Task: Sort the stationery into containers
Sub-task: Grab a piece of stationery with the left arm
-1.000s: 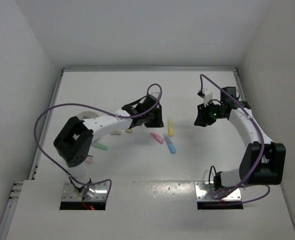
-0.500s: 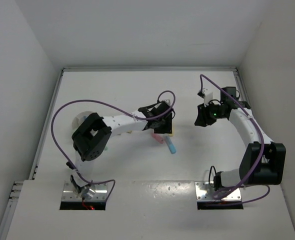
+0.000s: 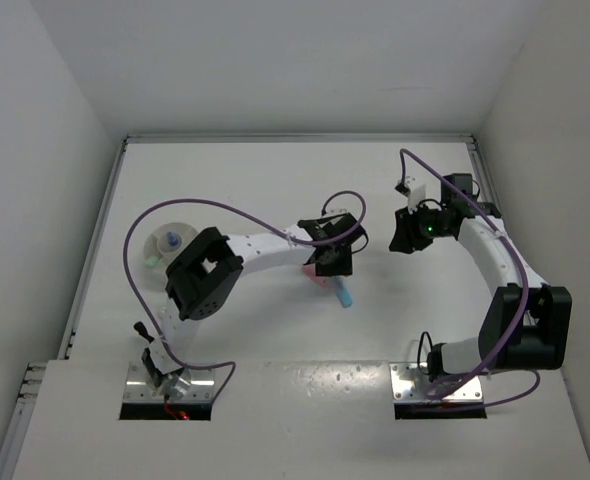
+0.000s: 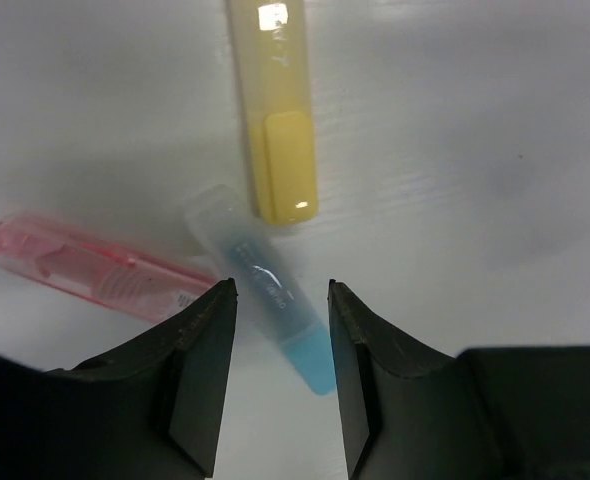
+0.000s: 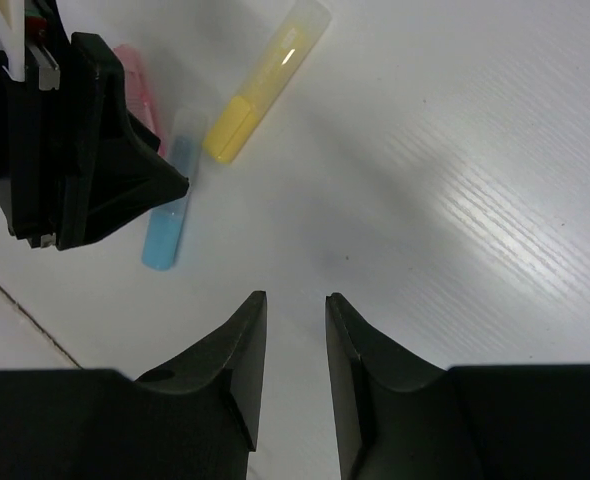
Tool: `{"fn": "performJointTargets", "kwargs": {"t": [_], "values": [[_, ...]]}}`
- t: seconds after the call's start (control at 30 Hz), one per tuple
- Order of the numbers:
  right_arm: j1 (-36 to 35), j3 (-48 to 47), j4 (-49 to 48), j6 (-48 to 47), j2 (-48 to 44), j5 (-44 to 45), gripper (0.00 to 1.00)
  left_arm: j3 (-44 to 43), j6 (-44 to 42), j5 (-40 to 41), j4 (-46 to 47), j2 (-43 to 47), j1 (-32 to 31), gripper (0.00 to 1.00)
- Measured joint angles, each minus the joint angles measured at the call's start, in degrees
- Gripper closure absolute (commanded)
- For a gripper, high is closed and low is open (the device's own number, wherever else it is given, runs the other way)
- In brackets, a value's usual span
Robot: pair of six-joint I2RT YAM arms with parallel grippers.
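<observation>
Markers close together in the middle of the white table (image 3: pixel 225 180): yellow marker (image 4: pixel 275 110), blue marker (image 4: pixel 265 285), pink marker (image 4: pixel 85 272). All three flat on the table. Yellow one pointing away, its near end just beside the clear end of the blue one. Pink one off to one side, one end near the blue one.

Left gripper (image 4: pixel 280 300) right over the blue marker, fingers a little way apart, one on each side of it. Nothing held. Cannot tell if the fingers touch the marker. From above, only the blue end of that marker and a bit of pink showing beside the black gripper.

Right gripper (image 5: pixel 295 305) well apart from the markers, over the table to the right of them. Fingers only a small gap apart, nothing between them.

Small round white bowl (image 3: pixel 155 240) far over on the left side, near the left arm. Small thing with a blue tip (image 3: pixel 173 238) inside it, too small to tell more.
</observation>
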State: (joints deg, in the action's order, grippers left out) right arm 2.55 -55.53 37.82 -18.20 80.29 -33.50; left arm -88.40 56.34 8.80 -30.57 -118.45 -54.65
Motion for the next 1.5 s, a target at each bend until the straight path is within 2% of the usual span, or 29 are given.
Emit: {"fn": "performJointTargets", "kwargs": {"t": [0.23,0.83,0.97,1.13,1.2,1.27,1.3,1.4,1.43,1.47,1.5], "values": [[0.0,0.0,0.0,0.0,0.0,0.0,0.69,0.0,4.35,5.64,-4.2,0.09,-1.64,0.52],[0.0,0.0,0.0,0.0,0.0,0.0,0.68,-3.48,5.92,6.97,-6.36,-2.62,-2.45,0.52],[0.0,0.0,0.0,0.02,0.0,0.02,0.59,-3.48,6.29,7.04,-6.38,-3.04,-2.45,0.52],[0.0,0.0,0.0,-0.02,0.0,0.04,0.58,-3.61,6.82,7.1,-6.23,-4.87,-2.82,0.53],[0.0,0.0,0.0,-0.02,0.0,0.04,0.58,-3.63,6.91,7.26,-6.03,-4.94,-3.02,0.57],[0.0,0.0,0.0,-0.02,0.0,0.04,0.58,-3.65,7.06,7.45,-6.05,-5.01,-3.15,0.67],[0.0,0.0,0.0,-0.02,0.0,0.04,0.58,-3.65,7.21,7.5,-5.99,-5.07,-3.17,0.83],[0.0,0.0,0.0,-0.02,0.0,0.04,0.58,-3.76,7.34,7.52,-5.75,-5.09,-3.32,1.0],[0.0,0.0,0.0,-0.02,0.0,0.04,0.58,-3.76,7.34,7.61,-5.75,-5.09,-3.34,1.0],[0.0,0.0,0.0,-0.02,0.0,0.04,0.62,-3.74,7.37,7.74,-5.73,-5.05,-3.39,1.0],[0.0,0.0,0.0,-0.02,0.0,0.04,0.71,-3.69,7.37,7.87,-5.73,-4.98,-3.41,1.0]]}}
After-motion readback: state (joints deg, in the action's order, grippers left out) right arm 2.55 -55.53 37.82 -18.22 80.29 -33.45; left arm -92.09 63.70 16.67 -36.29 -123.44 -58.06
